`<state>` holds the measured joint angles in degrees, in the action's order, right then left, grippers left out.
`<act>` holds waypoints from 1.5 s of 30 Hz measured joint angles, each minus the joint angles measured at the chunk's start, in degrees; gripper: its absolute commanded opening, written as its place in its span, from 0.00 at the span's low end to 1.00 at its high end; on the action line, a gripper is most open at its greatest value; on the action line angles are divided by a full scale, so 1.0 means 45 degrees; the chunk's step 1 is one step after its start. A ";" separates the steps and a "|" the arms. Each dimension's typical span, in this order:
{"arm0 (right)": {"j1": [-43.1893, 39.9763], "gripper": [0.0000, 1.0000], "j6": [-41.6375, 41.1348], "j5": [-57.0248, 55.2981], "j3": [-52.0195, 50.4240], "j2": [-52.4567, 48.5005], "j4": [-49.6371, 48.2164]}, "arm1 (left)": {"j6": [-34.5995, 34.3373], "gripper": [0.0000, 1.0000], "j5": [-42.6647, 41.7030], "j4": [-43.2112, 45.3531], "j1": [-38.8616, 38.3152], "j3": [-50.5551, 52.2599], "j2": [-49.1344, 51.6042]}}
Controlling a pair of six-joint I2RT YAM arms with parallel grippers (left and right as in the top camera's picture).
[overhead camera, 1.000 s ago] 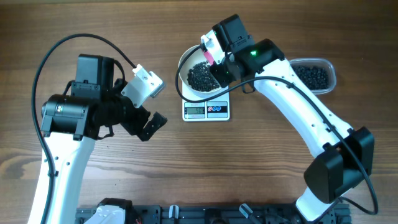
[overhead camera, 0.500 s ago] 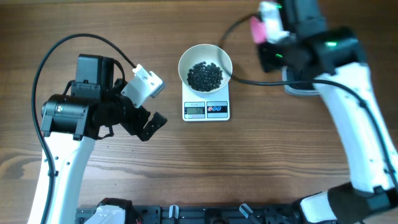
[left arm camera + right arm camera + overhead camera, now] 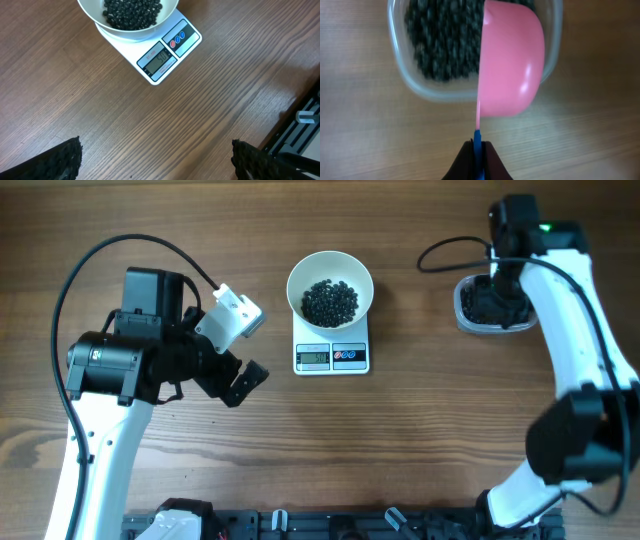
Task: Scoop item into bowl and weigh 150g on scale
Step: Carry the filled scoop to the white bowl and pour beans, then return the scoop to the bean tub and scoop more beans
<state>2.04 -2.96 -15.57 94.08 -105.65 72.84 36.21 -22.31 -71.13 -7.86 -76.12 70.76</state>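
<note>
At the bottom edge of the right wrist view, the right tool is closed tight on the thin blue handle of a pink scoop. The handle runs straight up the frame from the fingers. The scoop's cup is rolled on edge with its rim facing frame left, so whether it carries anything cannot be told.

Just beyond the cup lies the clear plastic tub, its long axis across the frame. The item is heaped inside it, mostly left of the cup, so the next dip probably calls for a roll and push toward that side.

Farther off, at top centre of the overhead view, the white bowl sits on the scale with a shallow heap of the pieces. The display is lit and reads about 50. No brand shows.

The left tool stands wide apart and empty at frame left. The right arm is much nearer the tub.
</note>
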 measured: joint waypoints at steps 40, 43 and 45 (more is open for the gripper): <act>-0.1938 0.04 0.1885 0.4585 -0.1020 -0.1588 -0.1953 | 0.0000 1.00 0.0000 0.0005 0.0000 0.0000 0.0000; -0.2696 0.04 0.2166 0.5955 -0.1020 -0.1588 -0.1715 | 0.0000 1.00 0.0005 0.0010 0.0000 0.0000 0.0000; -0.3011 0.04 0.2283 0.6509 -0.1020 -0.1588 -0.1530 | 0.0000 1.00 0.0024 0.0005 0.0000 0.0000 0.0000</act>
<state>-11.51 7.31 13.72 89.49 -112.79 65.95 36.21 -22.20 -71.11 -7.86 -76.12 70.76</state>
